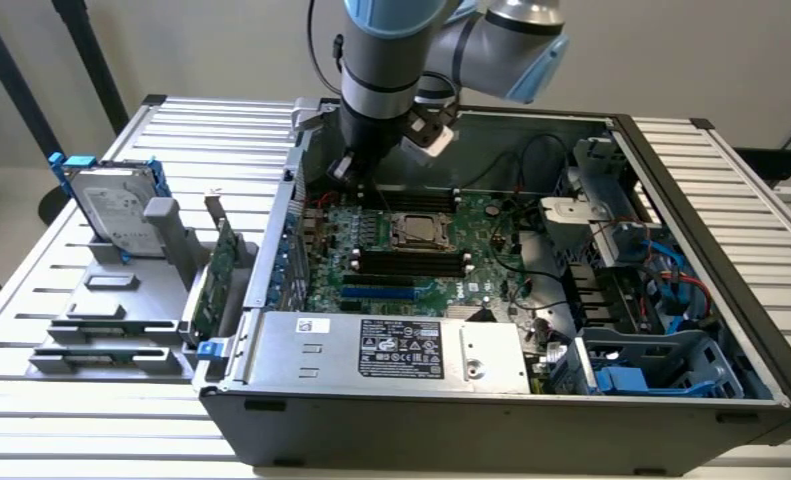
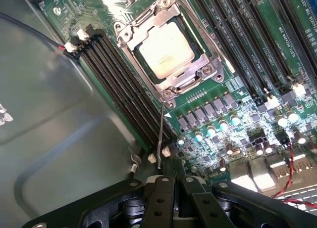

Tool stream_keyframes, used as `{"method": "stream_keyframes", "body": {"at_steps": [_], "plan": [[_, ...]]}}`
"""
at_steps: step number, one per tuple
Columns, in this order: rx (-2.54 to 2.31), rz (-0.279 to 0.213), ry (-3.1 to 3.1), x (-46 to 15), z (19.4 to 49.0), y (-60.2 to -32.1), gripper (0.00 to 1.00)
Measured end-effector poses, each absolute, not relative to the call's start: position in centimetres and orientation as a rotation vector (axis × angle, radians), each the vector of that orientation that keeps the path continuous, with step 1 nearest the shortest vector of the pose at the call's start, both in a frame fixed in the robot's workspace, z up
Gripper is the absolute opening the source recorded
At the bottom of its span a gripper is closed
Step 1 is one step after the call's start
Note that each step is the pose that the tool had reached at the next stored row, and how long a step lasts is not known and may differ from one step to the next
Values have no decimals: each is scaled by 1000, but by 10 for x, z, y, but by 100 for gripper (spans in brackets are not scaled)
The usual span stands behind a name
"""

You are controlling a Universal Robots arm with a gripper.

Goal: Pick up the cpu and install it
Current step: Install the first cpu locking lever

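Observation:
The cpu (image 1: 418,229) (image 2: 166,52), a small silver square, lies flat inside its socket frame (image 2: 198,72) on the green motherboard (image 1: 482,265). My gripper (image 2: 173,181) (image 1: 352,175) is shut, its black fingers pressed together with nothing visible between them. It hangs low over the board, beside the memory slots (image 2: 129,94) and a short way from the socket. A thin metal socket lever (image 2: 161,134) runs from the frame's corner toward my fingertips. Its bent end stops just beside them, and I cannot tell if it touches.
The open computer case (image 1: 715,250) surrounds the board, with a silver power supply (image 1: 382,350) at its front and cables and blue drive bays (image 1: 649,375) on the exterior view's right. Outside on the left stand a hard drive with blue clips (image 1: 108,210) and an expansion card (image 1: 215,285) in grey holders.

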State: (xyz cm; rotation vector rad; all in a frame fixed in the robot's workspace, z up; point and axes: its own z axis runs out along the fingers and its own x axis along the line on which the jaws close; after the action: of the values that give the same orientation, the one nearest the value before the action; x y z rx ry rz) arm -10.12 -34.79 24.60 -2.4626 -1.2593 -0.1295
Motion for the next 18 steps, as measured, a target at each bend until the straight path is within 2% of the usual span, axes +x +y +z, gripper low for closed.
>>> {"method": "stream_keyframes", "body": {"at_steps": [9,18], "plan": [[-2497,-153,-1190,-101,248,-348,11],[-2519,-205,-1173,-98,253,-348,11]]}}
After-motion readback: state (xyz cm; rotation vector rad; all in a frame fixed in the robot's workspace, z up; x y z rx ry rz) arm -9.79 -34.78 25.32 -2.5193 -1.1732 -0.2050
